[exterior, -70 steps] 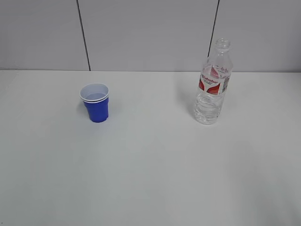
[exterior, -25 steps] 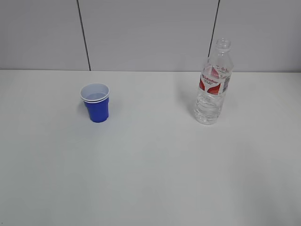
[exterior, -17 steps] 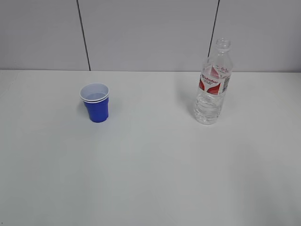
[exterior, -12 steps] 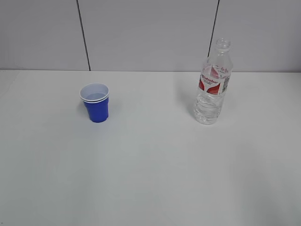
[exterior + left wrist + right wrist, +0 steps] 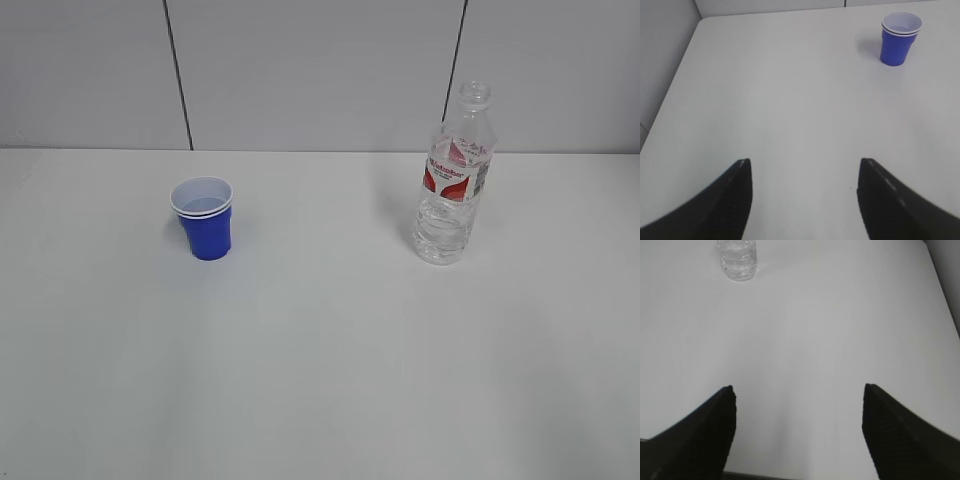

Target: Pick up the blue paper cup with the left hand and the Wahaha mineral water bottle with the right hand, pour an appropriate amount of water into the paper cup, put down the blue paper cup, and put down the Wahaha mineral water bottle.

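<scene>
The blue paper cup point(image 5: 205, 224) stands upright on the white table, left of centre; it also shows far ahead and to the right in the left wrist view point(image 5: 899, 38). The Wahaha mineral water bottle point(image 5: 453, 190) stands upright and capless at the right; only its base shows at the top left of the right wrist view point(image 5: 738, 260). My left gripper point(image 5: 804, 165) is open and empty, far short of the cup. My right gripper point(image 5: 798, 390) is open and empty near the table's front edge, far from the bottle. Neither arm shows in the exterior view.
The white table point(image 5: 320, 350) runs back to a grey panelled wall point(image 5: 320, 70). The table's left edge and corner point(image 5: 697, 22) show in the left wrist view, and its right edge point(image 5: 942, 285) and front edge point(image 5: 770, 475) in the right wrist view.
</scene>
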